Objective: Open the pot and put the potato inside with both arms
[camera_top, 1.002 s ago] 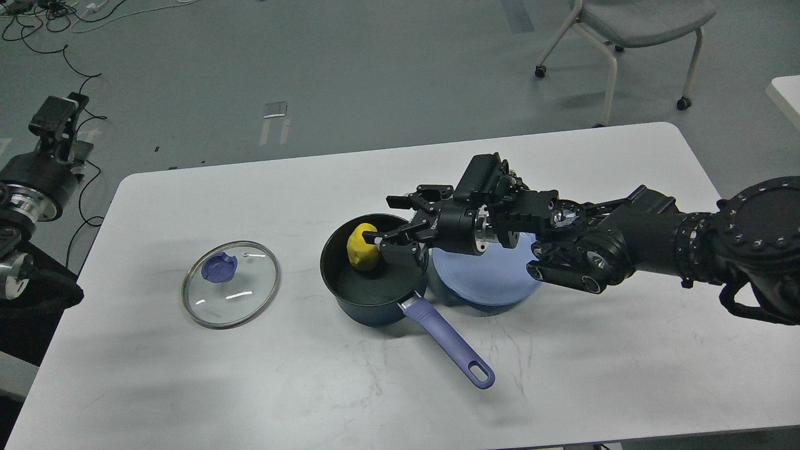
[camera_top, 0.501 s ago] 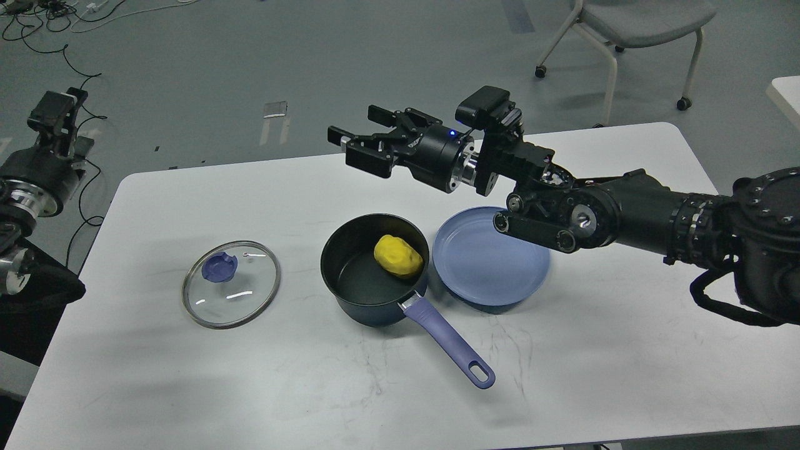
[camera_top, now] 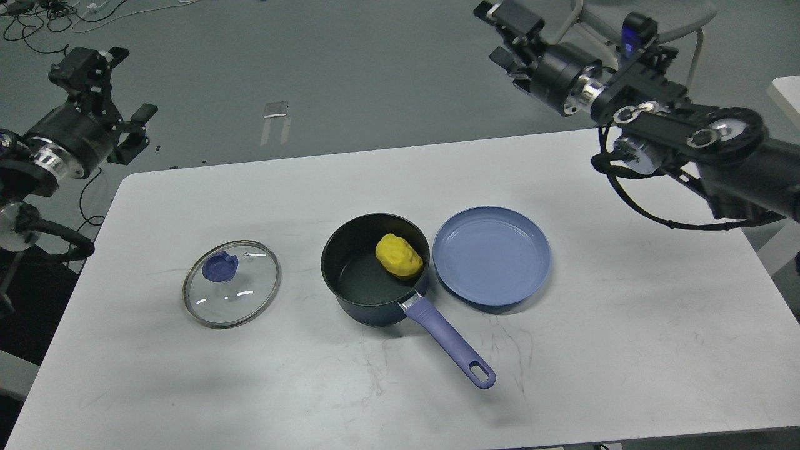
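The dark pot point(camera_top: 365, 294) with a purple handle point(camera_top: 451, 344) stands open in the middle of the white table. The yellow potato point(camera_top: 399, 256) lies inside it, against its right wall. The glass lid point(camera_top: 231, 284) with a blue knob lies flat on the table to the pot's left. My right gripper point(camera_top: 503, 34) is open and empty, high above the table's far edge, well away from the pot. My left gripper point(camera_top: 119, 87) is open and empty, off the table's far left corner.
An empty blue plate point(camera_top: 492, 256) sits right beside the pot on its right. The white table point(camera_top: 625, 350) ends just past both arms. A chair point(camera_top: 625, 19) stands on the floor behind my right arm. Cables lie on the floor at far left.
My right gripper let go of the potato in the pot, then rose and pulled back up and to the right. The potato settled against the pot's right side. My left gripper turned and rose a little.
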